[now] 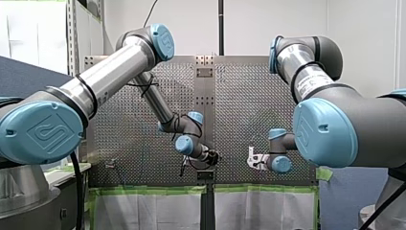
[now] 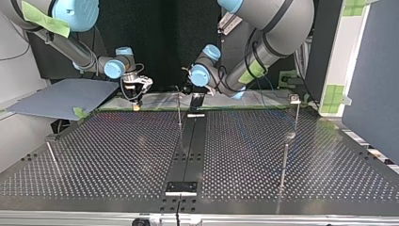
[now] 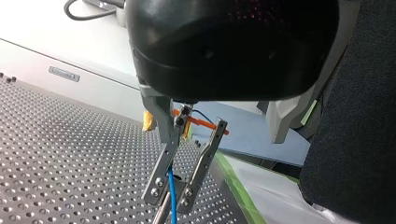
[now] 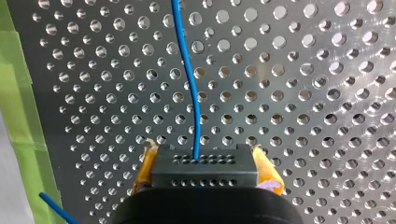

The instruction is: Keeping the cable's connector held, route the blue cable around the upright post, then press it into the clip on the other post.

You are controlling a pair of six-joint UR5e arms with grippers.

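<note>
In the right wrist view my right gripper point(image 4: 205, 179) is shut on the black connector point(image 4: 204, 164), with a yellow pad on each side. The blue cable point(image 4: 192, 88) leaves the connector and runs ahead over the perforated table. In the left wrist view my left gripper point(image 3: 170, 198) is open, and the blue cable point(image 3: 172, 193) passes down by the clip's metal prongs point(image 3: 158, 179) without being pinched. A thin rod point(image 3: 161, 215) shows just below the fingertips. In the top view my right gripper point(image 2: 136, 100) hangs left of centre and my left gripper point(image 2: 195, 96) near a thin upright post point(image 2: 179, 113).
A post topped with a clip point(image 2: 295, 99) stands at the top view's right, with another post point(image 2: 283, 165) nearer the camera. A short leaning rod point(image 2: 52, 157) is at its left. Green tape point(image 4: 21, 102) lines the table's edge. A black rail point(image 2: 188, 150) runs down the middle.
</note>
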